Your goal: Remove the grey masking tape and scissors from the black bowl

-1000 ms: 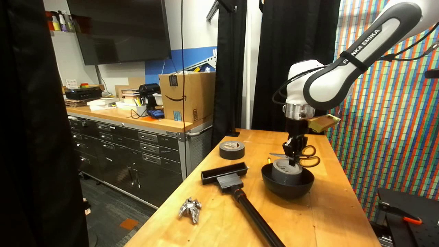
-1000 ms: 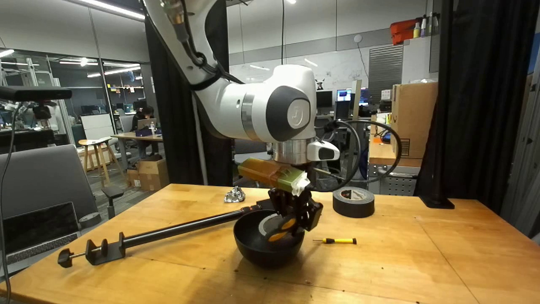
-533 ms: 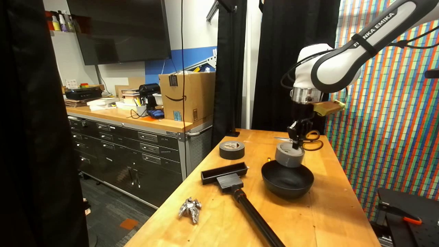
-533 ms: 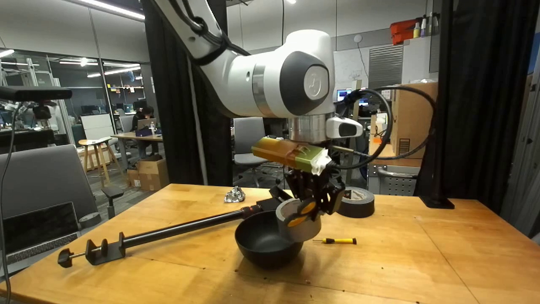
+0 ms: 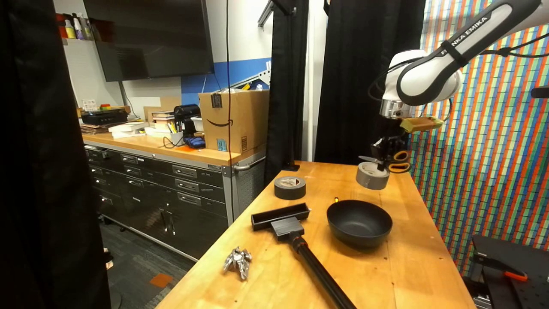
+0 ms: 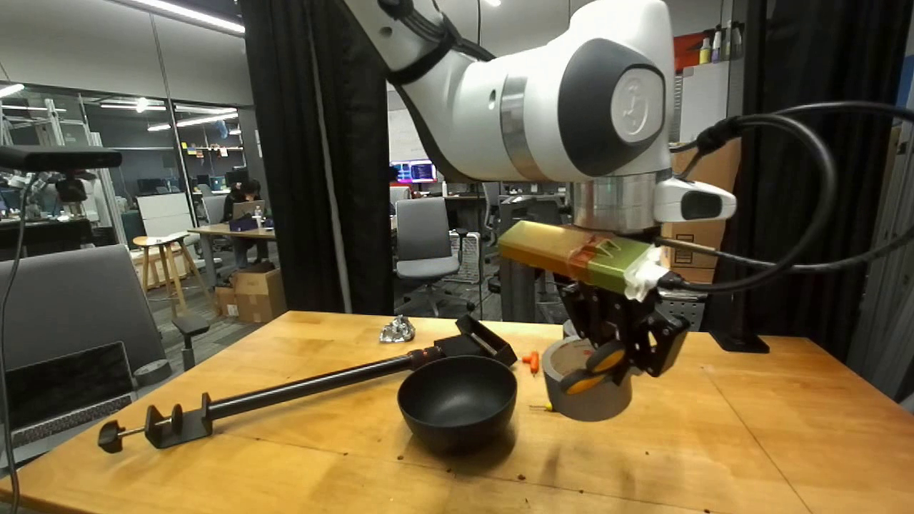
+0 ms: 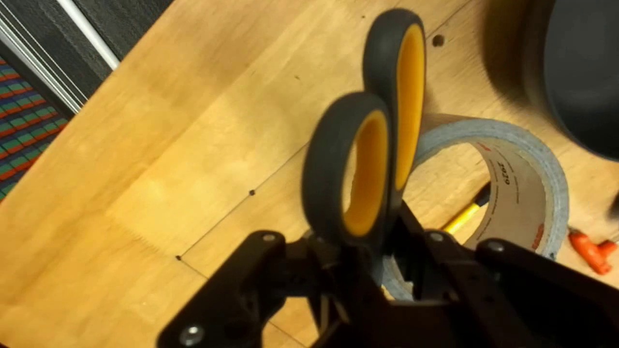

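Observation:
The grey masking tape and the scissors with yellow-orange handles hang in the air together, held by my gripper. In the wrist view the scissors handles stand up between the gripper's fingers, with the tape ring beside and below them. The fingers are shut on the scissors and the tape wall; the exact contact is dark. The black bowl stands upright on the table and its inside is bare in both exterior views. The tape hangs beside the bowl, apart from it.
A squat darker grey roll, a black long-handled tool and a silvery metal bunch lie on the table. A yellow screwdriver lies below the held tape, with a small orange object nearby.
My gripper has lifted the tape and scissors together out of the black bowl and carried them up and sideways, away from it. The bowl stays in place and now shows a bare inside.

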Motion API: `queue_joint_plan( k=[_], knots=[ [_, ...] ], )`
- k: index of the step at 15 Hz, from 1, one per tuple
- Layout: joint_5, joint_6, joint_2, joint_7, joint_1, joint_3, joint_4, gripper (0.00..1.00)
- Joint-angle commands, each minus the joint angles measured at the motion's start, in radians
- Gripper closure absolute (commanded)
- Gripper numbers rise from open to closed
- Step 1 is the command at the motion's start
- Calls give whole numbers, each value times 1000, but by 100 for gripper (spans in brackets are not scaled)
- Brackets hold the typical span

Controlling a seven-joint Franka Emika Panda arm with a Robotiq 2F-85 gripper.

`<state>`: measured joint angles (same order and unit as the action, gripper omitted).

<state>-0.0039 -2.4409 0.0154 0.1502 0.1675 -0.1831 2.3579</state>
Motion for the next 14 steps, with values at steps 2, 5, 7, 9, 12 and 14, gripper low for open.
queue_joint_plan(
  k=[2, 5, 7, 9, 12, 14],
  knots=[
    [6, -2, -134, 12, 51, -44, -132, 85],
    [38, 13, -228, 19, 68, -55, -212, 85],
    [60, 23, -279, 24, 73, -54, -255, 85],
    [75, 28, -321, 29, 74, -52, -289, 85],
    [89, 33, -369, 37, 75, -52, -330, 85],
    [94, 39, -393, 42, 77, -53, -352, 86]
  ],
)
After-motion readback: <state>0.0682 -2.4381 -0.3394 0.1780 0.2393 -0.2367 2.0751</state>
